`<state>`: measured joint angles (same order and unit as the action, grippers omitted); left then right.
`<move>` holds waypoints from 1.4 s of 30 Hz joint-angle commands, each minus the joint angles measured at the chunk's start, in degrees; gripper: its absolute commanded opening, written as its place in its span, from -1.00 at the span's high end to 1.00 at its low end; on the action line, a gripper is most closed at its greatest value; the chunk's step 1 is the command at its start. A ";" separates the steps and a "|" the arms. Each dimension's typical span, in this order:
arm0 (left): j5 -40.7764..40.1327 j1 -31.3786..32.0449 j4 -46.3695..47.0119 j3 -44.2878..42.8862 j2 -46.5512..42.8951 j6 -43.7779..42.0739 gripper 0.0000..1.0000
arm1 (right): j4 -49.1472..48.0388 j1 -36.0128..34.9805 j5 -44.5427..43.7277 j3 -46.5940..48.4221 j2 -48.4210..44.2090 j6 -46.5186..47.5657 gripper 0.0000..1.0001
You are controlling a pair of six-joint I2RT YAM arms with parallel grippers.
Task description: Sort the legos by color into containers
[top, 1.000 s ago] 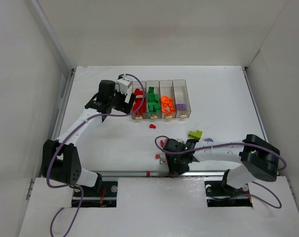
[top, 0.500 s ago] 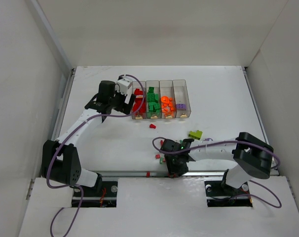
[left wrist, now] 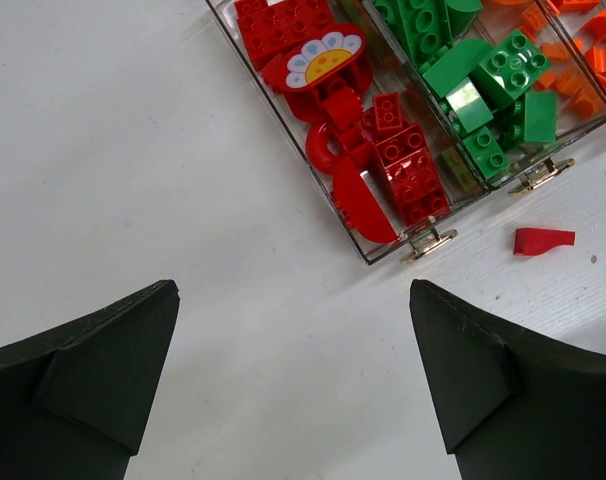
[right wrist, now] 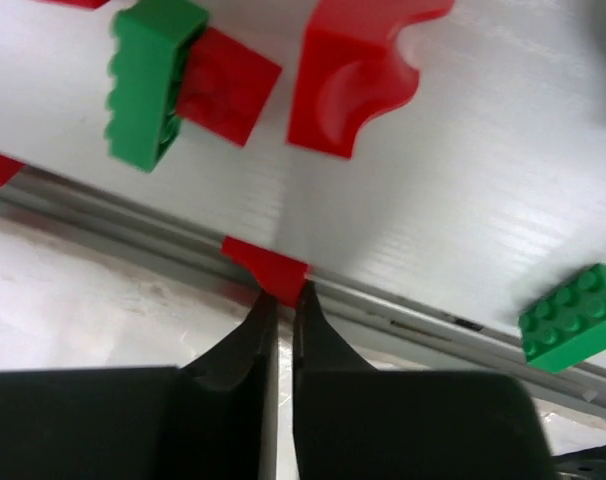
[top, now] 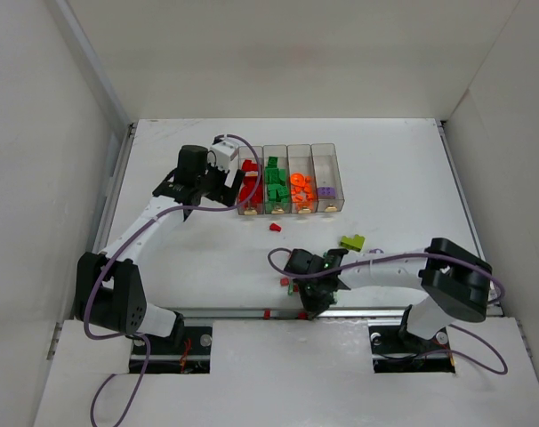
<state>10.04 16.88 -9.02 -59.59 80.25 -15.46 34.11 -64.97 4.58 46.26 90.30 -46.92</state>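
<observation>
While clamped in right claw (right wrist: 281, 300) at the near-edge groove of the bench (top: 403, 178), lift small red lego (right wrist: 268, 268), then carry away-leftward to red bin (top: 251, 151) of containers (top: 327, 156), beside wide-apart left claw (left wrist: 293, 300).

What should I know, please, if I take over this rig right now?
Left gripper: open, empty, hovering beside the red end of the bins.
Right gripper: shut on a small red piece at the near rail; the grip looks slight.
Done: the bins hold red, green, orange and purple, one colour each.
Left: bin the pinched piece, then the loose red piece, the lime-yellow brick, and the red arch and green brick near the right gripper.
</observation>
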 commanded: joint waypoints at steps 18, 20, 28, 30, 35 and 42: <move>-0.38 0.08 0.67 0.97 -1.76 -0.36 -1.00 | -10.37 -0.42 -5.10 -2.58 -7.68 -1.60 1.00; -0.38 0.08 0.67 0.97 -1.76 -0.36 -1.00 | -10.38 -0.42 -5.11 -2.58 -8.21 -0.99 1.00; -0.38 0.08 0.67 0.97 -1.76 -0.88 -1.00 | -10.90 -0.42 -4.50 -2.58 -8.22 -0.46 1.00; -0.38 0.08 0.67 0.97 -1.76 -0.88 -1.00 | -10.90 -0.42 -3.44 -2.58 -7.52 0.07 0.85; -0.38 0.08 0.67 0.97 -1.76 -0.88 -1.00 | -8.63 -0.42 -2.82 -1.08 -4.88 0.59 0.18; -0.38 0.08 0.14 1.50 -2.29 -1.41 -1.00 | -4.58 -1.04 -2.82 1.46 -1.89 -1.59 -0.32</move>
<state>9.98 16.88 -9.13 -58.59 80.18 -16.25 26.70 -65.47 2.96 46.11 86.70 -47.81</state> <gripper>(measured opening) 0.997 0.640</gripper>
